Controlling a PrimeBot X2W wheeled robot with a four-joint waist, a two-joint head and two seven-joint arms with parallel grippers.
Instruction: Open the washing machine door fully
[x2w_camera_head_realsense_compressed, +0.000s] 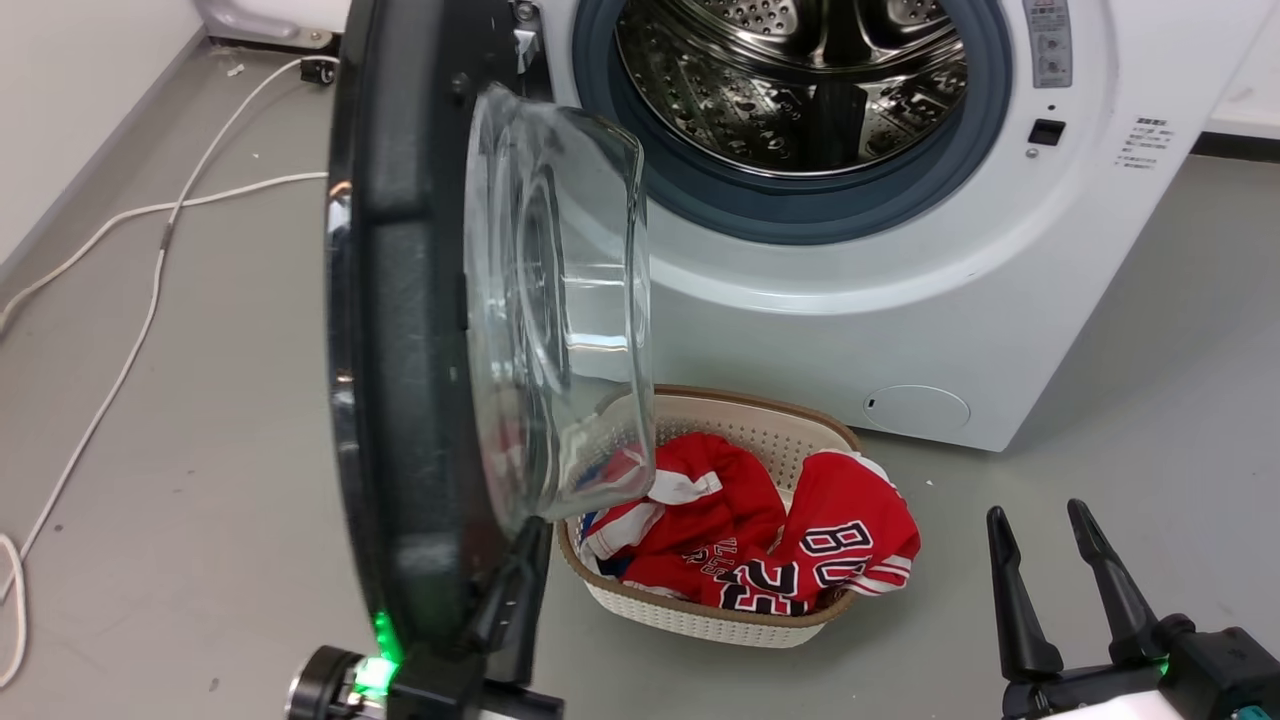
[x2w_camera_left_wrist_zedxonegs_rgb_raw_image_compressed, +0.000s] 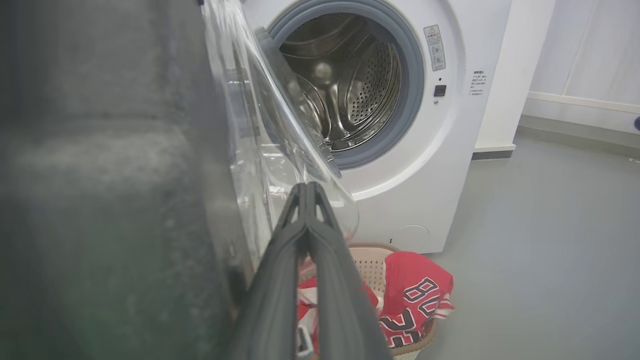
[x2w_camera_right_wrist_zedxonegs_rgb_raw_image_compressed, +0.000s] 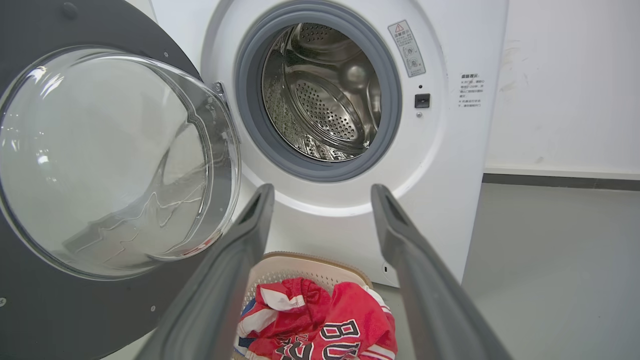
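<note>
Black washing machine door (x2w_camera_head_realsense_compressed: 400, 300) stands just beside the pressed-together left claw (x2w_camera_left_wrist_zedxonegs_rgb_raw_image_compressed: 306, 186), right claw (x2w_camera_right_wrist_zedxonegs_rgb_raw_image_compressed: 322, 190) spread.

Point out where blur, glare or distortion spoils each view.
Head view: sharp, with white glints on the glass bowl and a green glow low on the washing machine door rim. Left wrist view: the door's dark face is a close, out-of-focus smear across the left half; the left gripper is soft too. Right wrist view: the drum is crisp, the right gripper blurred toward the bottom edge.

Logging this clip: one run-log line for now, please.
washing machine door open wide | left gripper shut, beside door | right gripper open, free
</note>
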